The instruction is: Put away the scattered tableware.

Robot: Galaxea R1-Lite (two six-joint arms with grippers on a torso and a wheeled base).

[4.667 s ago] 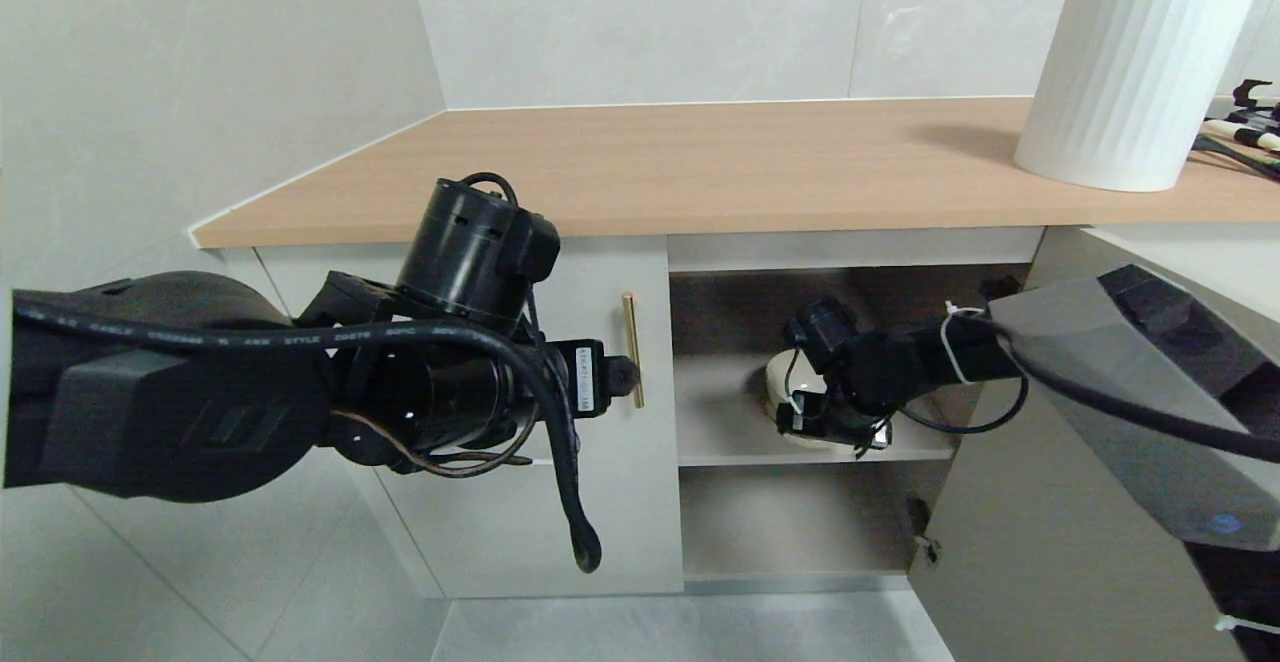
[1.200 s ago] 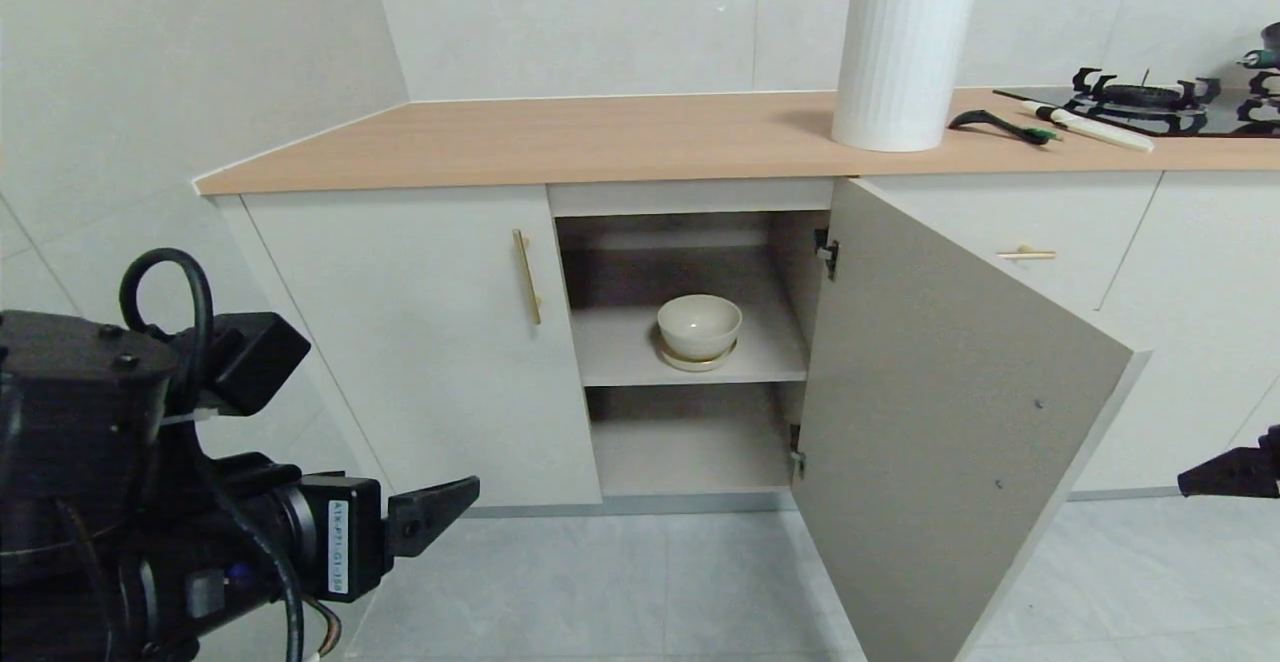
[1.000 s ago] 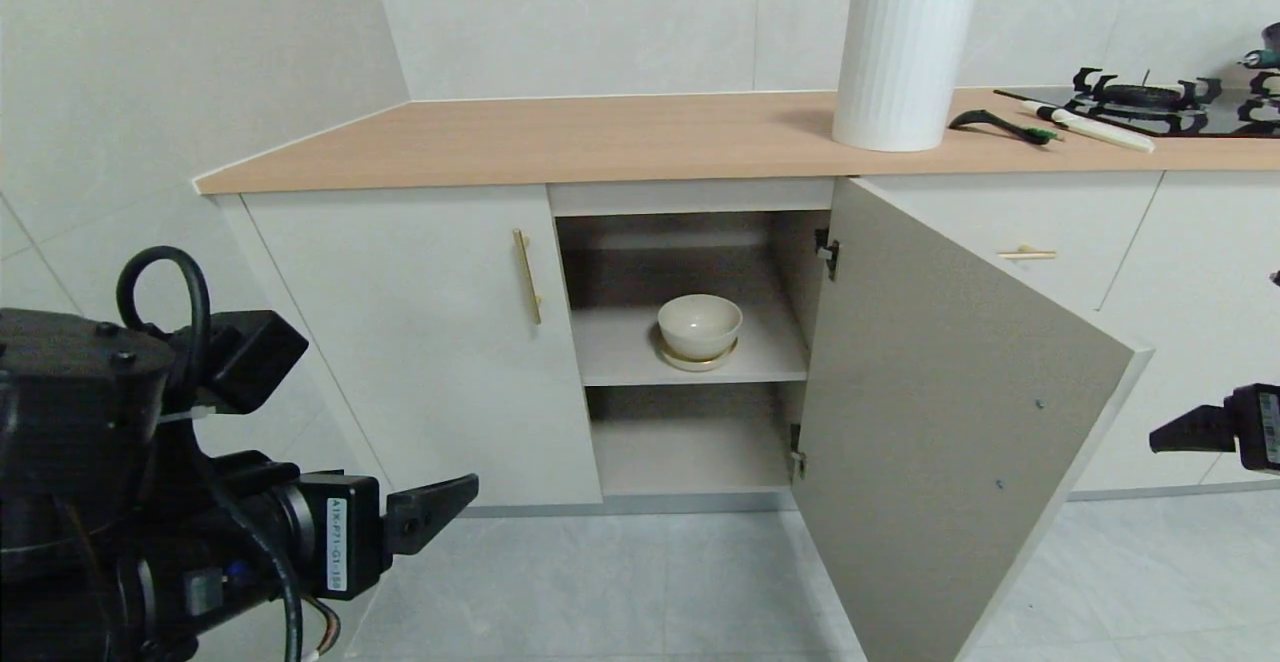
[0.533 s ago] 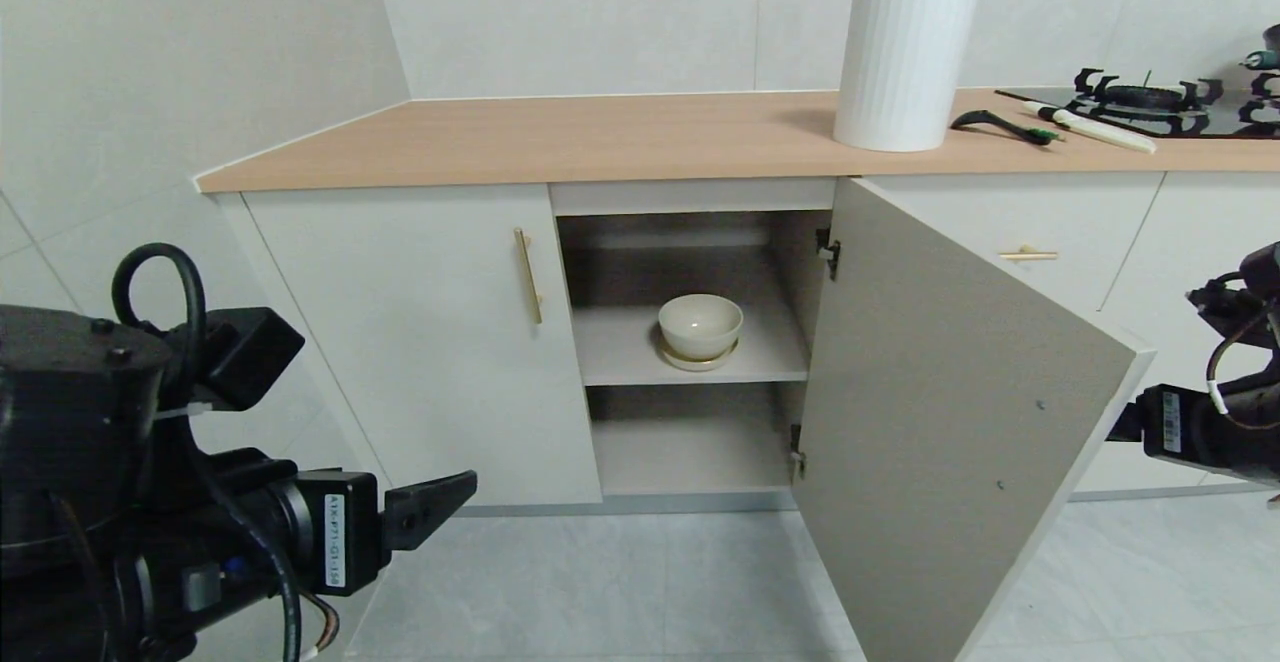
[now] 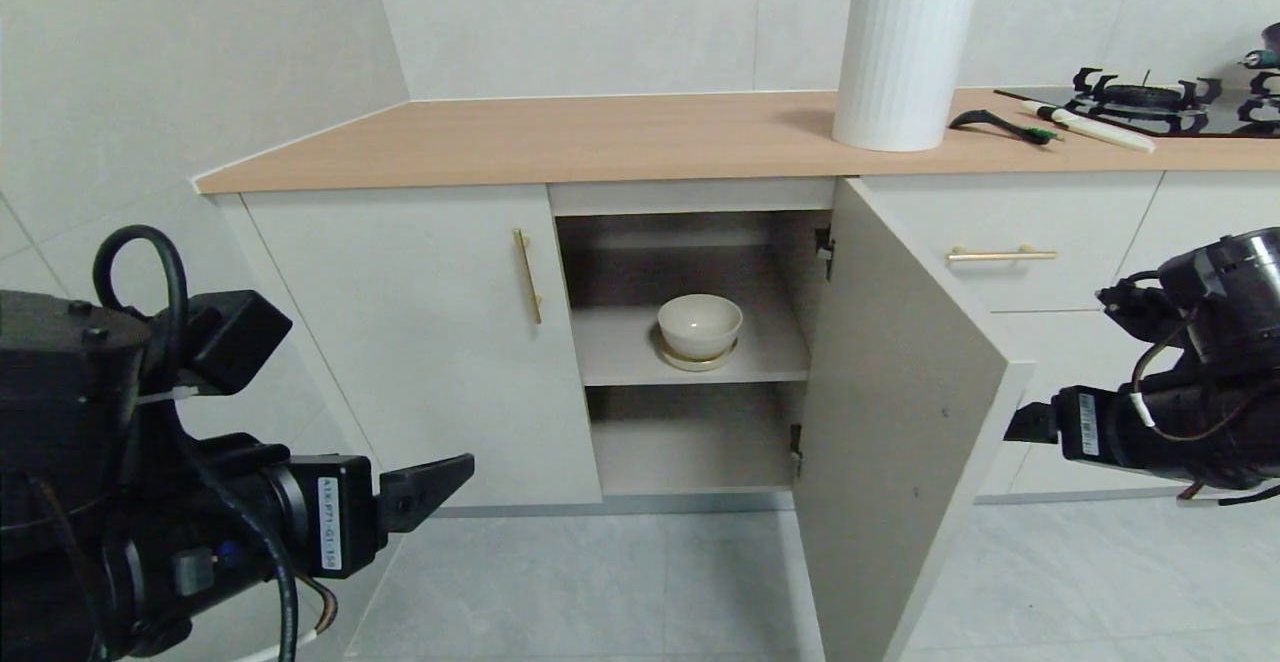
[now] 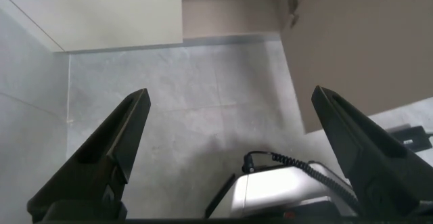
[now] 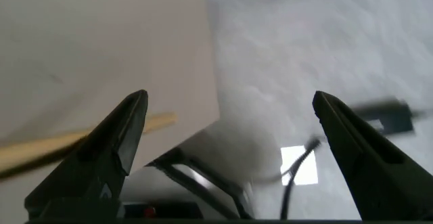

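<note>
A cream bowl [image 5: 699,323] sits on a small plate [image 5: 694,361] on the middle shelf of the open cabinet [image 5: 640,352]. The cabinet door [image 5: 900,412] stands ajar, swung partway out. My right gripper [image 5: 1022,425] is at the door's outer face near its free edge, open and holding nothing. In the right wrist view its fingers [image 7: 115,143] spread wide beside the door [image 7: 101,48] and a gold handle [image 7: 54,153]. My left gripper [image 5: 440,482] hangs low at the left over the floor, open and holding nothing [image 6: 230,149].
On the wooden counter [image 5: 600,137] stand a tall white ribbed container [image 5: 903,60], a dark utensil [image 5: 1000,125] and a white-handled knife [image 5: 1090,128] by the stove [image 5: 1150,102]. The left cabinet door [image 5: 420,342] is shut. Grey tiled floor [image 5: 620,582] lies in front.
Since 4.7 s ago the camera has backed away and the right gripper has left the bowl on the shelf. In the last second the right arm came in leftward and the door swung partway toward closing.
</note>
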